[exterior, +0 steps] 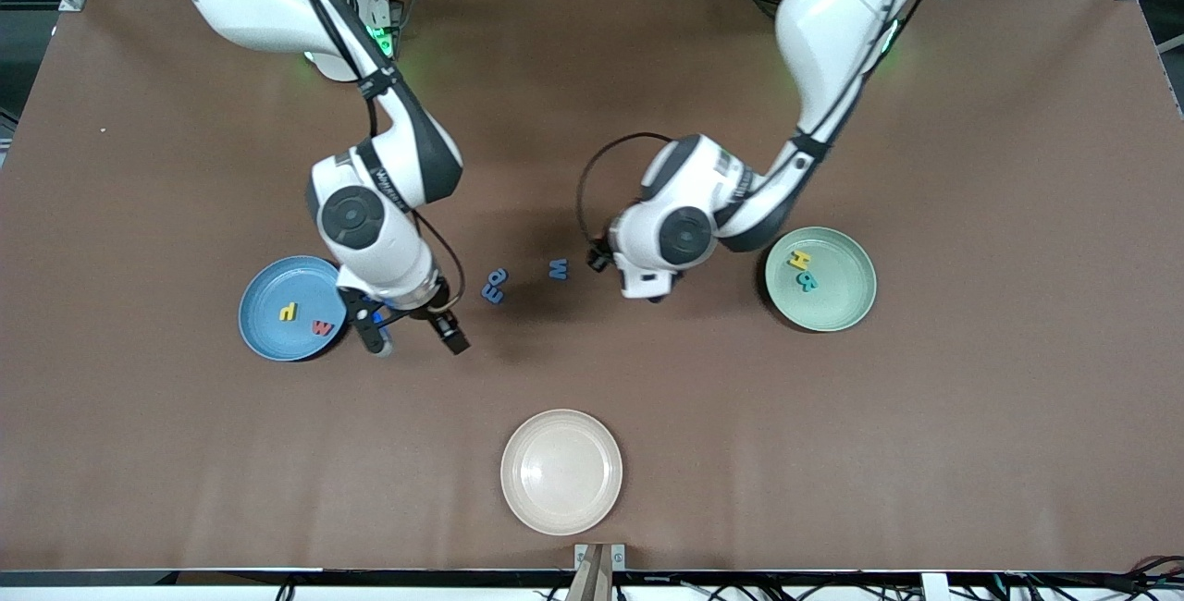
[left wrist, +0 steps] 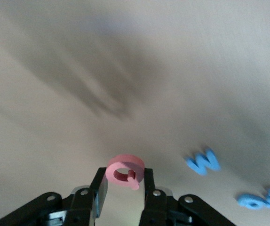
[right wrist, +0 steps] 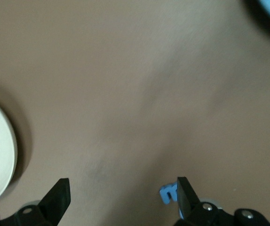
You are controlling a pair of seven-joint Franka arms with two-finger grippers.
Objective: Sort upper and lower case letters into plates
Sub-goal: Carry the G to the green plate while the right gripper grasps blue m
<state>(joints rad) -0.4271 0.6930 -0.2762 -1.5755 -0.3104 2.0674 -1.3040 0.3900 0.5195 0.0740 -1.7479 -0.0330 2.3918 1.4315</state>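
Note:
My left gripper (left wrist: 125, 182) is shut on a pink ring-shaped letter (left wrist: 124, 171), over the table between a blue w (exterior: 558, 269) and the mint green plate (exterior: 837, 310). That plate holds a yellow letter (exterior: 798, 260) and a teal letter (exterior: 807, 283). The blue plate (exterior: 264, 300) holds a yellow letter (exterior: 289, 312) and a red w (exterior: 322, 327). Beside the blue plate my right gripper (exterior: 412, 328) stands open, with a small blue letter (right wrist: 168, 193) on the table below one finger. Two blue letters (exterior: 495, 286) lie together mid-table.
A cream-beige plate (exterior: 561, 472) sits near the table's front edge, nearer the camera than the loose letters. In the left wrist view the blue w (left wrist: 203, 161) and the blue pair (left wrist: 262, 198) lie off to one side of the held letter.

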